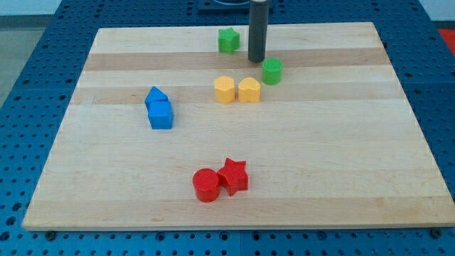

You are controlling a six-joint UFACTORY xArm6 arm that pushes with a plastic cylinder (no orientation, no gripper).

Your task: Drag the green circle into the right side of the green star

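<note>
The green circle [272,71] is a short green cylinder on the wooden board, right of centre near the view's top. The green star [228,40] lies up and to the left of it, close to the board's top edge. My tip [256,60] is the lower end of a dark upright rod. It stands between the two green blocks, just left of and slightly above the green circle, and below and right of the green star. A small gap shows between the tip and the circle.
A yellow hexagon [225,89] and a yellow heart-like block [249,90] sit side by side just below the tip. Two blue blocks [158,108] touch at the left. A red circle [206,185] and red star [233,176] touch near the bottom.
</note>
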